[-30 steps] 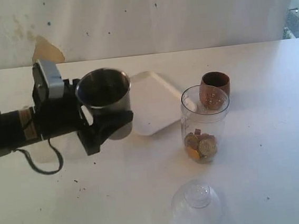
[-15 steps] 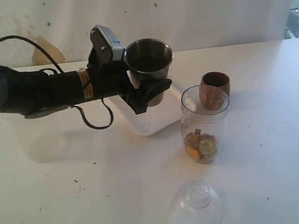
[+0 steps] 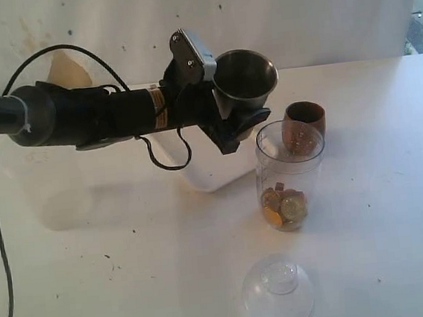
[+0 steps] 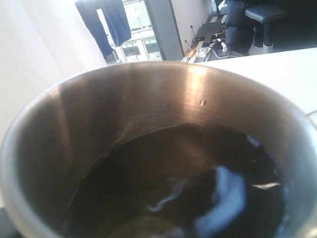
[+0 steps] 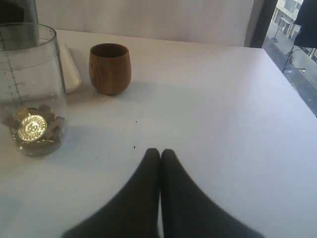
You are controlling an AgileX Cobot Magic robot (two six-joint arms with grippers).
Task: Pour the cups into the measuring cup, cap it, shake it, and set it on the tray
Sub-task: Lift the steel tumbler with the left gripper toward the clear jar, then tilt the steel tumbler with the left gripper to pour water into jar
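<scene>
- Swung rightward over the last second with the steel tumbler (image 3: 245,76), from over the bench (image 3: 391,231) at left to just beside the measuring cup (image 3: 291,173) rim
- Clamped around the tumbler's base in the left hand (image 3: 243,118); near upright, not yet tipped
- Probably ready to pour onto coins (image 3: 284,208) already in the measuring cup
- Untouched: wooden cup (image 3: 303,120) just behind, cap (image 3: 278,293) nearer, tray (image 3: 198,176) partly hidden by the arm
- Pressed shut and idle: right hand (image 5: 159,163)

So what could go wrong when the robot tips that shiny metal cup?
The tapered brushed-steel tumbler looks off to one side of the mouth of the tall clear plastic measuring cup, so a pour might miss. Its base is near the rim; a bump could tip the measuring cup toward the rounded brown wooden cup nearby.
</scene>
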